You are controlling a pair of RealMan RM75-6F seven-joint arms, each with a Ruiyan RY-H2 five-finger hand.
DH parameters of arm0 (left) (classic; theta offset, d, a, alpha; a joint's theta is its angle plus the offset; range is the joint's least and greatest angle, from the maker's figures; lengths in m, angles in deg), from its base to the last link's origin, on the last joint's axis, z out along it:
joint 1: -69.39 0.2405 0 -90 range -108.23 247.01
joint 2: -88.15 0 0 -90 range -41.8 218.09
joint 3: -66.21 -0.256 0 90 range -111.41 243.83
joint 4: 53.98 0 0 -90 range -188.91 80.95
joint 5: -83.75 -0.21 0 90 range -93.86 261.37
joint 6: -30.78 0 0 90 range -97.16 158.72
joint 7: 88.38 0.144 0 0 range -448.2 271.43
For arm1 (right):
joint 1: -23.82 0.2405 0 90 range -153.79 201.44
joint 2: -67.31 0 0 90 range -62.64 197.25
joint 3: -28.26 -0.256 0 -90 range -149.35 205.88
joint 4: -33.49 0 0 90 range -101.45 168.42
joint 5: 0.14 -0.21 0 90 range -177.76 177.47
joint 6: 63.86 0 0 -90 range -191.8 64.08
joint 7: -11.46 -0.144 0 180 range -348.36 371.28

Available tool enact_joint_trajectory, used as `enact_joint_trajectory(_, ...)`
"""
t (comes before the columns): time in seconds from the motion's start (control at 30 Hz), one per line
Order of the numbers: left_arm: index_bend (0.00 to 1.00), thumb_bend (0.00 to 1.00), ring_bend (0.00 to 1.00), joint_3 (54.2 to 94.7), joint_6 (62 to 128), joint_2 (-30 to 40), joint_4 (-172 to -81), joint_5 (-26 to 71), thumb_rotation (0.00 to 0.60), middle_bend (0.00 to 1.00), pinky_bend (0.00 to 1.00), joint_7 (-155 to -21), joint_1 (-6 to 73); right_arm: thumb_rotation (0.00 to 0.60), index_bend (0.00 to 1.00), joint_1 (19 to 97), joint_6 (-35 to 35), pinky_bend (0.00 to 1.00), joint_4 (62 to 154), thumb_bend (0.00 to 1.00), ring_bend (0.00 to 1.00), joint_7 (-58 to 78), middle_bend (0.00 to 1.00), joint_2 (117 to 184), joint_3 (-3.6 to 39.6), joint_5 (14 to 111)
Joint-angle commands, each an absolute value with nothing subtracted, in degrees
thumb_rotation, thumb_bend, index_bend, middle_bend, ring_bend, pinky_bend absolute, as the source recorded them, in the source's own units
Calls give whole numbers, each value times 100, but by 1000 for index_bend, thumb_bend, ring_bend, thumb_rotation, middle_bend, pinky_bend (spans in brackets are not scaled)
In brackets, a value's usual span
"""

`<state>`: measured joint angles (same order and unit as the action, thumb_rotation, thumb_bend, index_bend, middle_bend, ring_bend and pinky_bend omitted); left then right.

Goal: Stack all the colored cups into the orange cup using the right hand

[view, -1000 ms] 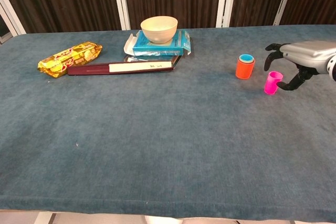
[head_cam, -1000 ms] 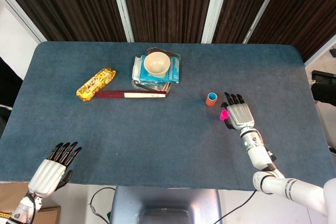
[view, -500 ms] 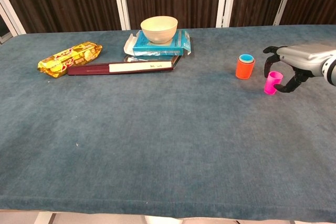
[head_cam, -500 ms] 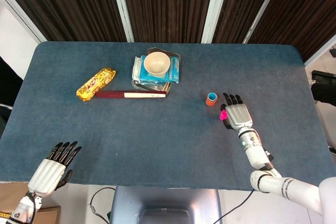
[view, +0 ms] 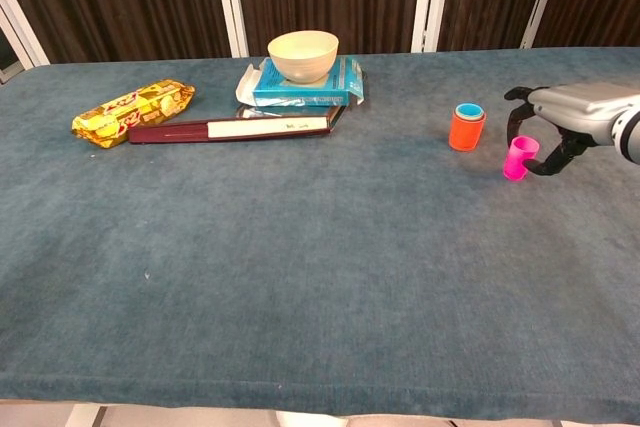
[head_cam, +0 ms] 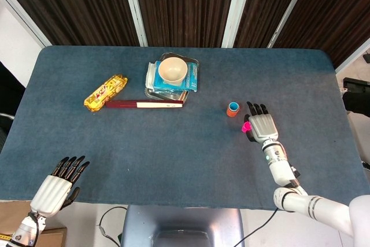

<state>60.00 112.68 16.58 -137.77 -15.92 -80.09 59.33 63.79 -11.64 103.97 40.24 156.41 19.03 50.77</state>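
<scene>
Curling around a pink cup (view: 518, 157), the right hand (view: 565, 117) is reaching in palm-down from the right edge of the chest view, its dark fingers (view: 517, 127) arching over the cup's far side and its thumb hooking in at the near side. Whether the fingers are actually pressing on the cup or only cupping it cannot be told, and the cup is standing upright on the blue table cloth (view: 330, 247). From the head view, the same right hand (head_cam: 262, 126) is covering only a small part of the pink cup (head_cam: 246, 126), which is showing at the hand's left edge.

Just beside it, the orange cup (view: 466, 129) is standing upright with a light blue cup (view: 468, 111) nested inside it, only the blue rim showing above the orange one. The pink cup and the orange cup are sitting near each other but apart.

Further across the table, a cream bowl (view: 302, 55) is resting on a blue packet (view: 305, 84), which is lying on a clear tray. In front of that, a long dark red box (view: 235, 128) is lying flat, and a yellow snack packet (view: 132, 111) is lying just beyond its end.

The left hand (head_cam: 58, 187) is held over the near left corner of the table, holding nothing, with its fingers stretched out and slightly apart.
</scene>
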Motion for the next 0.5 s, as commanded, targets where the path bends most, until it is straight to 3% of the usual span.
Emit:
enact_joint_trajectory(0.03,0,482,38,6002,11269,1659,-13778,-1591,600,4,101,-8012,5933,600,545,6384,-1154,0,10392,521,0,4048,0,15654,1896,5058)
enact_joint_trajectory(0.27,0,483,38,6005,11287,1670,-13777,-1593,600,5,101,-8028,5938,600,569,6366,-1054,0,10502,520,0,3950,0,15597,1800,5079)
enact_joint_trajectory(0.5,0,482,38,6014,11271,1659,-13774,-1576,600,5,100,-8014,5935,600,573,6446,-760,0,10970,521,0,3575,0,15302,1263,5086)
